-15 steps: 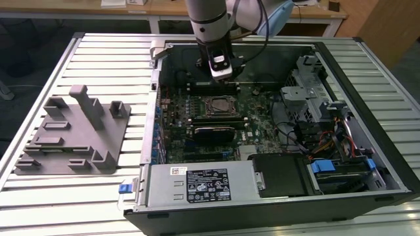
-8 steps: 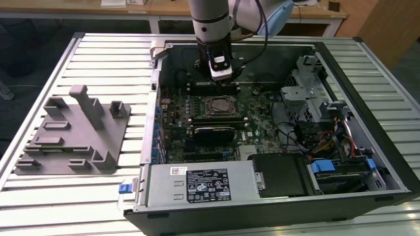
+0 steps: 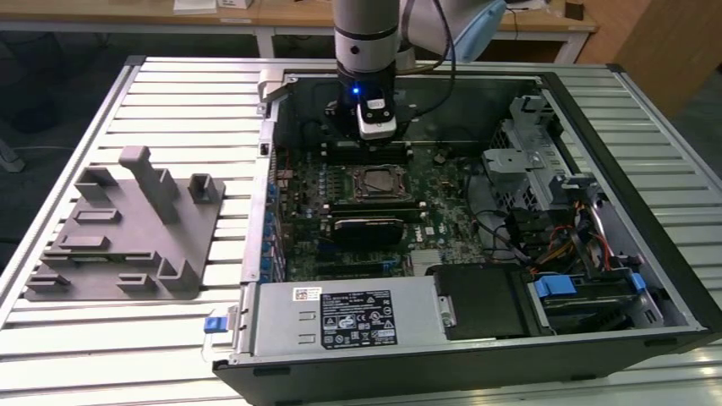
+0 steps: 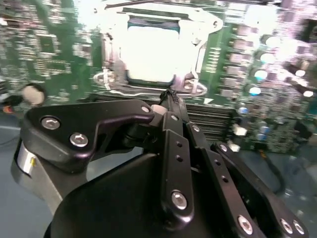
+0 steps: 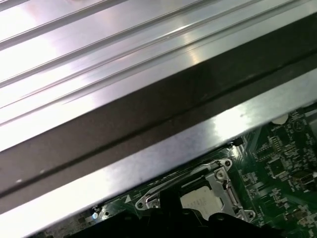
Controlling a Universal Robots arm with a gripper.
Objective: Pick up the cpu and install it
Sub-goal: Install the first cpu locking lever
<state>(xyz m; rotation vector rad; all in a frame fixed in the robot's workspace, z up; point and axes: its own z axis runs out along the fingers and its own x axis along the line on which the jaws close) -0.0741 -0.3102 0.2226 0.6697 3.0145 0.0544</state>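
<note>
The cpu [image 4: 151,49] lies flat in the metal-framed socket on the green motherboard, its silver top glaring bright. It shows too in the first wrist view, as a pale square [image 5: 197,199] inside the socket frame. In the exterior view the socket [image 3: 374,182] sits mid-board inside the open computer case. My gripper [image 4: 170,95] hangs just beside the socket's edge, between it and a finned black strip. Its black fingers are shut tip to tip with nothing visible between them. In the exterior view the gripper [image 3: 374,145] hovers just behind the socket, low in the case.
A grey plastic fixture tray [image 3: 124,233] stands on the slatted table at the exterior view's left. Inside the case [image 3: 265,127], a black heatsink block [image 3: 367,227] lies in front of the socket. A power supply [image 3: 338,317] fills the front, and a drive cage and cables [image 3: 542,178] the right.
</note>
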